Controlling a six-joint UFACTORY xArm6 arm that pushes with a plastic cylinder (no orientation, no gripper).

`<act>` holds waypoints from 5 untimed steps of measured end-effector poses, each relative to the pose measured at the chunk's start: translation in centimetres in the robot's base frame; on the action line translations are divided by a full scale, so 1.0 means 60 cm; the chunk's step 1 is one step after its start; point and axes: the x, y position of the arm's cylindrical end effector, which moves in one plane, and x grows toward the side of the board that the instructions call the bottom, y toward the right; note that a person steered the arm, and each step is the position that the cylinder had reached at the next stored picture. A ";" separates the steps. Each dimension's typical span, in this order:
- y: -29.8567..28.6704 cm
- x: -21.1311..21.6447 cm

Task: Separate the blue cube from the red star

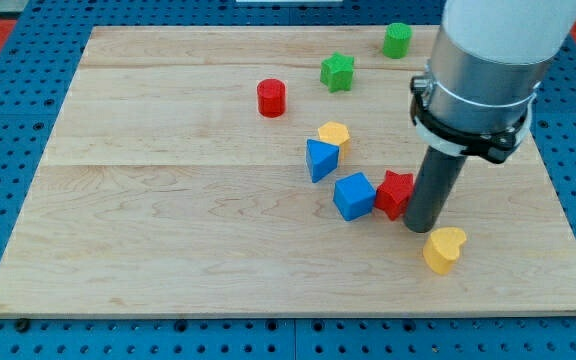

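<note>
The blue cube (353, 195) lies right of the board's middle. The red star (395, 192) sits against its right side, touching it. My tip (420, 226) is at the red star's lower right, close against it. The rod and the arm above it hide part of the star's right edge.
A blue triangular block (320, 159) and a yellow block (334, 134) lie just up-left of the cube. A yellow heart (444, 249) lies just below-right of my tip. A red cylinder (271, 97), a green star (337, 72) and a green cylinder (397, 40) lie near the view's top.
</note>
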 end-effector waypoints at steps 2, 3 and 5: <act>0.010 0.085; 0.047 0.086; -0.054 0.081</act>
